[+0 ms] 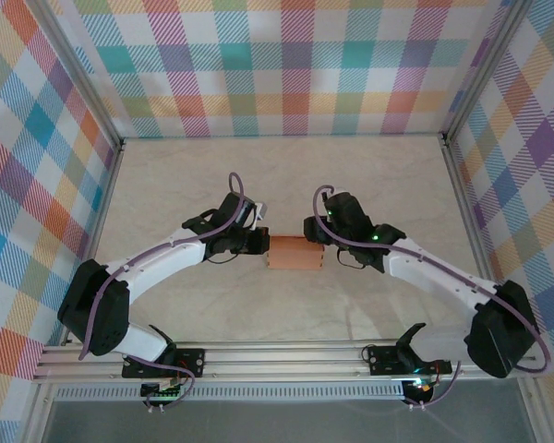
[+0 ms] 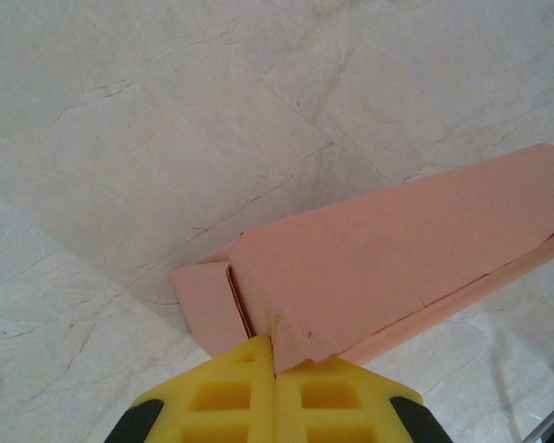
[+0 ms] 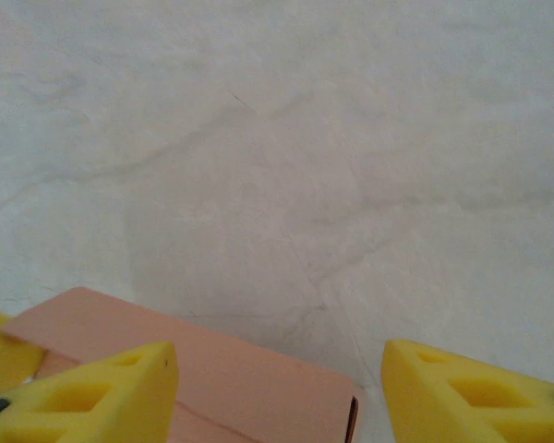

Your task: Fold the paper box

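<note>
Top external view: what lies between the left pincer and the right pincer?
In the top view, just the paper box: the left pincer meets its left end, the right pincer its right end.

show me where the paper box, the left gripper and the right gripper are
paper box [image 1: 295,252], top view, middle of its upper face
left gripper [image 2: 275,362], left wrist view, seam where its yellow fingertips meet
right gripper [image 3: 277,360], right wrist view, gap midway between its yellow fingertips

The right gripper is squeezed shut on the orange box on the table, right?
No. The right gripper is open, its yellow fingers spread wide near the paper box on the table; the right wrist view shows it.
</note>
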### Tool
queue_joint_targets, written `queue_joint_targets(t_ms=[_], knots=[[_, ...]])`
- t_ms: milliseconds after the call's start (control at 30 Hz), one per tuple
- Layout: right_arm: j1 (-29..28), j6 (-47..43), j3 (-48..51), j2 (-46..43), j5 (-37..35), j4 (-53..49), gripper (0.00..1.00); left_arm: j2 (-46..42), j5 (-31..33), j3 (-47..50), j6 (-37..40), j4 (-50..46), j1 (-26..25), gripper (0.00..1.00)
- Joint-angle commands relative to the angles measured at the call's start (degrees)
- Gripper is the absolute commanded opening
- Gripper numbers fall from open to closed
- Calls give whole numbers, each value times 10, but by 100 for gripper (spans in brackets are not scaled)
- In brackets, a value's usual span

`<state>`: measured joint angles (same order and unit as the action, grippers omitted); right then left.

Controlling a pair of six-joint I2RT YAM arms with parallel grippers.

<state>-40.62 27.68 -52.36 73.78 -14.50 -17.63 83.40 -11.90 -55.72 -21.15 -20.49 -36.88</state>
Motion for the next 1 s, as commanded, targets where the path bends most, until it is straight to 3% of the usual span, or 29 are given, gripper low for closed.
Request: queue_joint_targets(t_ms=[0,100,300,400,467,500,600,700,800,967], knots=[[1,64,26,9,0,-31,54,11,-1,29,1,-46,-10,0],[1,79,83,6,-3,17,52,7,0,29,-3,-49,-10,7],[1,105,109,12,-17,31,51,-18,-25,22,1,-72,-10,43],[0,104,105,15,-27,22,51,-34,-46,13,16,-102,-10,57],[1,102,106,16,-27,20,51,-49,-63,11,26,-114,-9,60],[0,101,107,15,-27,22,51,-60,-73,11,25,-109,-9,68],[1,92,115,12,-16,38,51,-85,-111,17,-4,-56,-2,82],[0,85,129,3,-2,62,51,-79,-79,-6,-59,-29,12,100],[1,78,132,-1,6,68,51,-45,15,-43,-97,-66,21,94],[0,69,138,-14,17,75,52,11,-7,-48,-102,-51,32,74]])
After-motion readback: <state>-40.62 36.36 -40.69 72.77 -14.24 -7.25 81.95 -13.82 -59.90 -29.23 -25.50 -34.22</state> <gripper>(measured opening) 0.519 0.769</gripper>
